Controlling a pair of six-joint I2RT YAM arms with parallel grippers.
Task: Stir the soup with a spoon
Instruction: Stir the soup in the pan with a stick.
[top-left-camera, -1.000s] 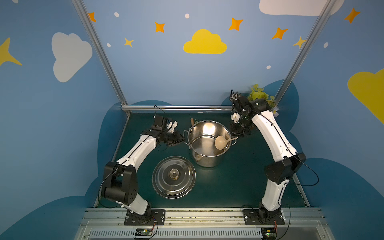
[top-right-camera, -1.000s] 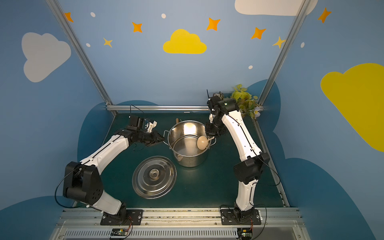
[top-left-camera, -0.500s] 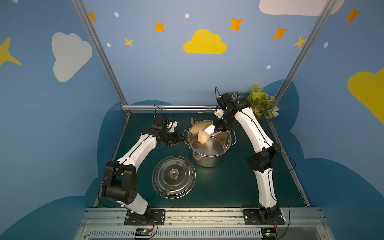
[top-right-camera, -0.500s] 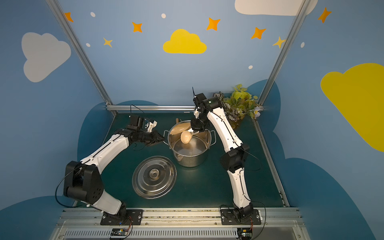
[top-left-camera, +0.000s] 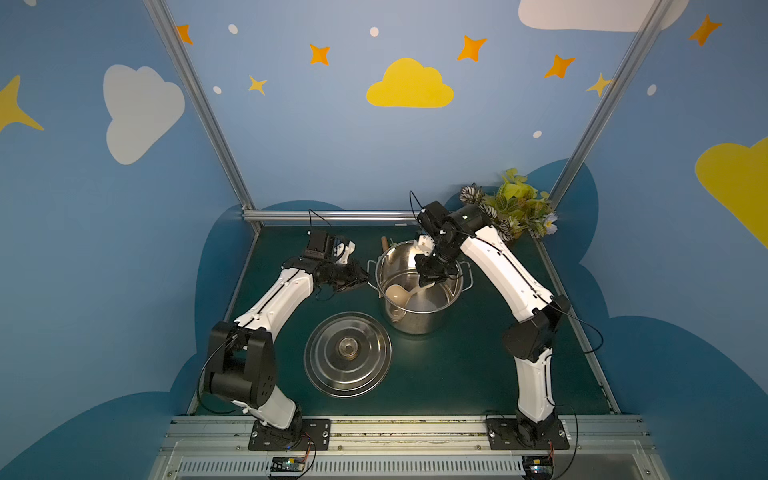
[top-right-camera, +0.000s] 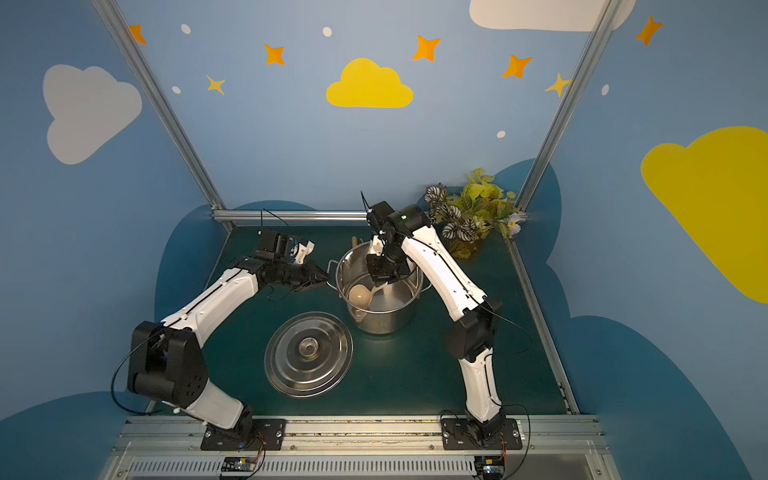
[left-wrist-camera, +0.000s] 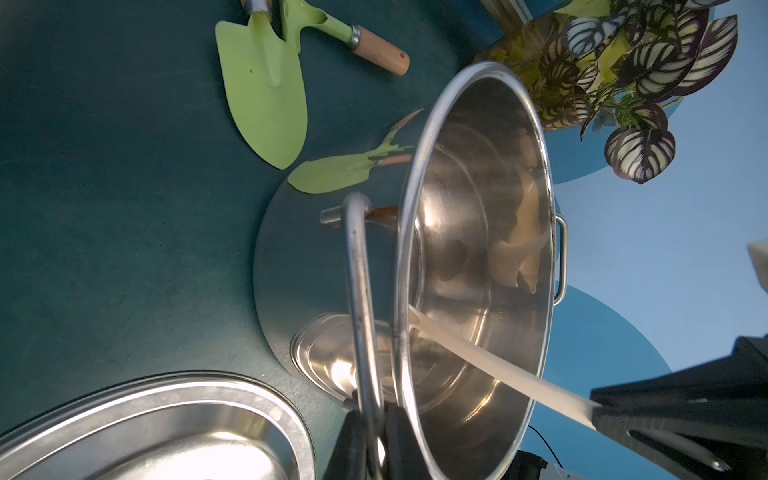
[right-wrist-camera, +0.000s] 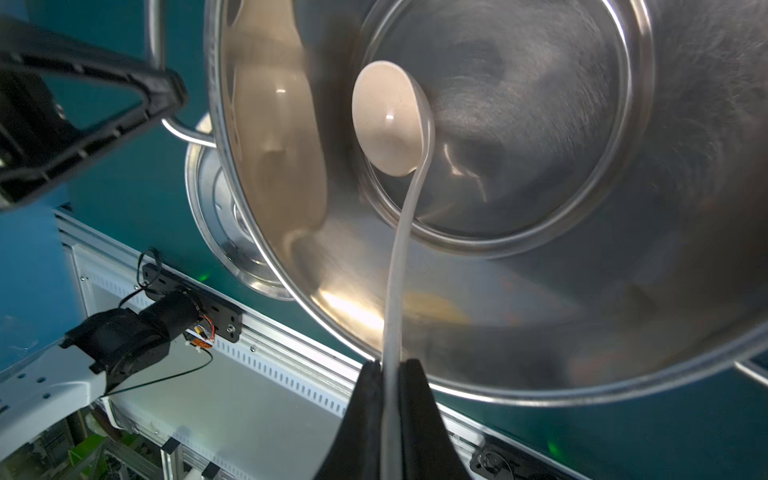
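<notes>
Plainly, the right gripper (right-wrist-camera: 390, 368) is clamped on the upper end of the spoon (right-wrist-camera: 400, 232), its two black fingers (right-wrist-camera: 415, 399) pressed flat against either side of the slim cream handle. From that grip above the mouth of the pot (top-left-camera: 419, 326), the spoon (top-left-camera: 409, 293) slants downward. Its long axis runs toward the left arm's side and a little toward the front of the table (top-left-camera: 457, 374). The round bowl end sits low inside the pot, close to the inner wall on that side and mirrored in the steel. Across from it, the left gripper (left-wrist-camera: 374, 415) is closed on the pot handle (left-wrist-camera: 359, 291), the wire loop pinched between its fingers, and the pot stands upright on the table. Just in front of the pot lies the lid (top-left-camera: 347, 355), flat with its knob up, apart from both arms. Behind the pot are two green trowels (left-wrist-camera: 266, 95), and a leafy plant (top-left-camera: 515, 203) stands in the far corner behind the right arm.
</notes>
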